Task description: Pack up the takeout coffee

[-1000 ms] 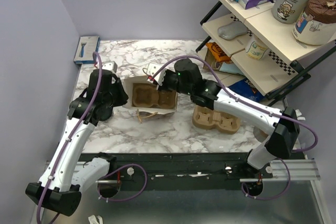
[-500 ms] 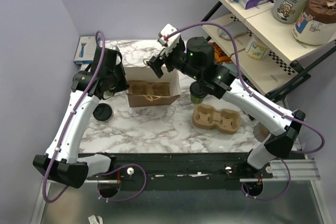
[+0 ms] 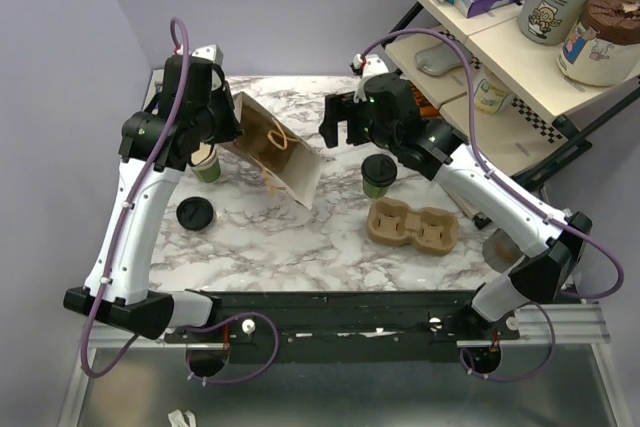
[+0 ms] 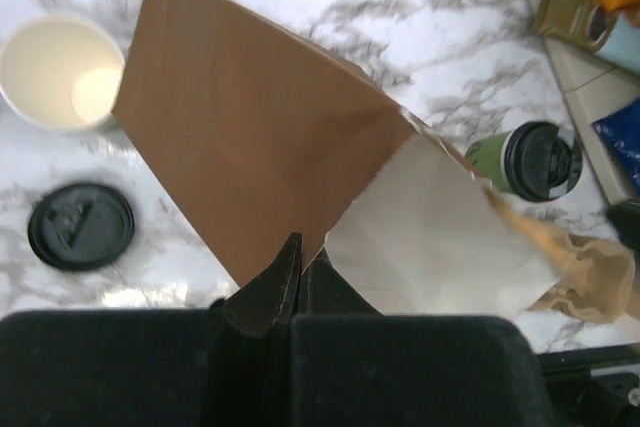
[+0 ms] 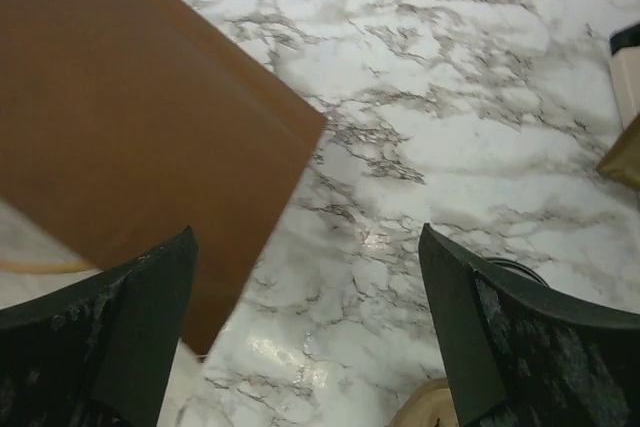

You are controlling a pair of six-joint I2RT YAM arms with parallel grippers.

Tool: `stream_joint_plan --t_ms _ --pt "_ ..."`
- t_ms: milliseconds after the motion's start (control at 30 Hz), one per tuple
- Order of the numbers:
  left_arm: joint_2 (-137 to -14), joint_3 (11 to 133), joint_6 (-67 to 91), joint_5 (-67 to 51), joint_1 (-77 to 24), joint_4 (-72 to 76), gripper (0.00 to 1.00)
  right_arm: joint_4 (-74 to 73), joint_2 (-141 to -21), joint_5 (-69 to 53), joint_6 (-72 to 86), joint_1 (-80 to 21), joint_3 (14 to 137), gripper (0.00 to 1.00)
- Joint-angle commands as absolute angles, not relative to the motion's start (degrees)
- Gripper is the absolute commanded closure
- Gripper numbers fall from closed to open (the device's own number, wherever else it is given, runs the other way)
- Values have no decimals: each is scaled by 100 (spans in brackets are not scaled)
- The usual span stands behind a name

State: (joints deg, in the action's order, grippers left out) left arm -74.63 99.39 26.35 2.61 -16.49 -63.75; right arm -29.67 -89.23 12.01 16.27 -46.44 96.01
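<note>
The takeout coffee, a green cup with a black lid, stands on the marble table, also seen in the left wrist view. A brown paper bag hangs tilted above the table at back left. My left gripper is shut on the bag's edge, its fingertips pinched together on the paper. My right gripper is open between bag and coffee, holding nothing; its fingers straddle bare marble, with the bag to its left.
An open green cup without a lid and a loose black lid sit under the left arm. A brown pulp cup tray lies front right of the coffee. A cluttered shelf rack borders the table's right side.
The left gripper has raised and tilted the bag off the table. The right gripper has let go of the bag, opened wide and drawn back to the right.
</note>
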Motion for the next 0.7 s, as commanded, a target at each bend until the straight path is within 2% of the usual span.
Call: stream_joint_plan --t_ms 0,267,467,667 --pt "-7743 10424 2057 99 -1828 -6320 100 -2989 -8421 1098 2198 -4438 9019 0" --pt "-8218 10073 1504 264 -2513 -6434 100 -2452 -7937 1090 1978 -4438 8473 0" --pt "-8200 9844 1152 -200 -2777 -6337 100 -2330 -7779 1178 1811 -4447 8324 0" --pt "-8191 10010 1317 526 -2830 -6319 100 -1767 -7454 994 1381 -4438 7955 0"
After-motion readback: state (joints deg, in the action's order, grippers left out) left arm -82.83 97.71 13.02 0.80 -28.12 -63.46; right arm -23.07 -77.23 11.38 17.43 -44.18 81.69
